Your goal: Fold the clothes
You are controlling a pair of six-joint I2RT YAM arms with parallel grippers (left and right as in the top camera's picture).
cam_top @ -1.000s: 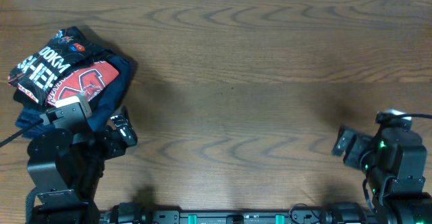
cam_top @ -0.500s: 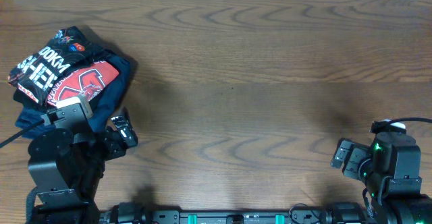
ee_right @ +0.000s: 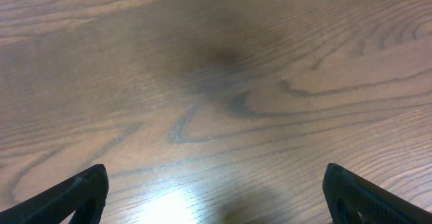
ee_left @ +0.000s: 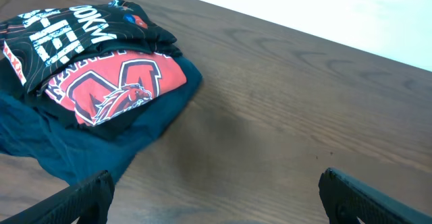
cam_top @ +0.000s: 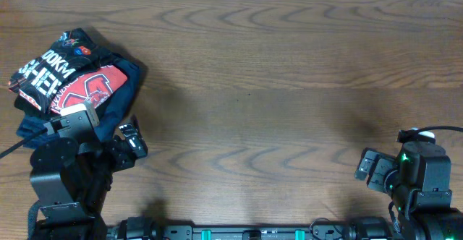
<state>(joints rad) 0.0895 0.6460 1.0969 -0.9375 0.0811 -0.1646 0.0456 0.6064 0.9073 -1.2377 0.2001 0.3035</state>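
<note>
Jersey (cam_top: 43, 71) lies bunched, white lettering up, at the table's (cam_top: 275, 88) far-left corner. It tops a pile: navy shirt (ee_left: 81, 150) at the bottom, red tee (ee_left: 115, 89) between. I read the left gripper (ee_left: 217, 198) as wide, empty, just short of the pile. Right gripper (ee_right: 216, 198) is wide, empty, over bare wood well apart.

I am counting three garments on one counter (cam_top: 275, 66) | I am logging one black jersey (cam_top: 45, 74), one red T-shirt (cam_top: 90, 87), one navy shirt (ee_left: 67, 150) | I am counting two tools: one left tool (cam_top: 133, 141), one right tool (cam_top: 367, 166) | I am seeing two fingers (ee_left: 94, 191) on each tool, four in all
</note>
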